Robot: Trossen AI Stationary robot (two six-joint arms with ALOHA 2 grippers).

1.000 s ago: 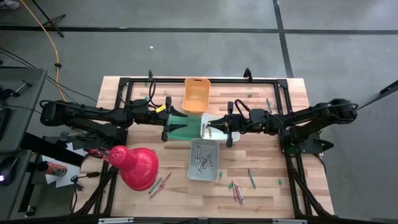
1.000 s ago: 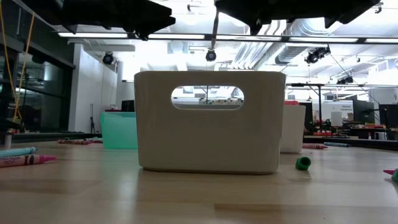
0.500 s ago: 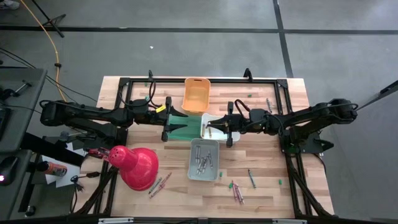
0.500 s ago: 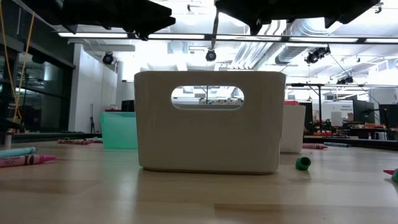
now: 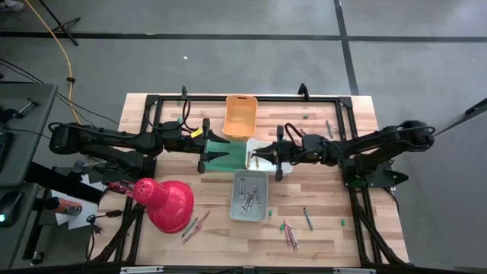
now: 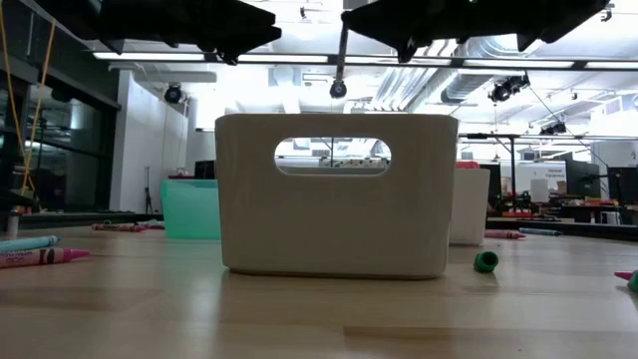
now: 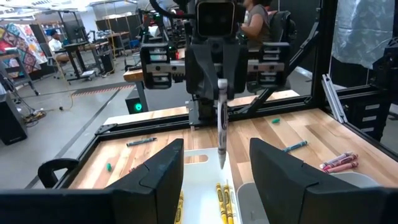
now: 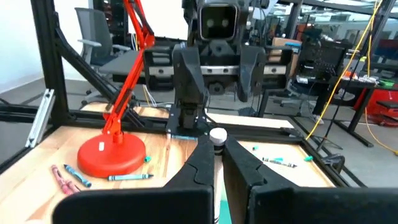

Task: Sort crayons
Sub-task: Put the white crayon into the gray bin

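Right gripper (image 5: 257, 157) shifted left, jaws pinching grey crayon (image 7: 221, 127).

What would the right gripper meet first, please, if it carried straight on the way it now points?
Probably the left gripper. The right gripper, shut on a grey crayon over the white bin, points across at it, above the green bin. Depth is unclear.

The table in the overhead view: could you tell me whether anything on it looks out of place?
Yes: several loose crayons are scattered on the wood outside the bins.
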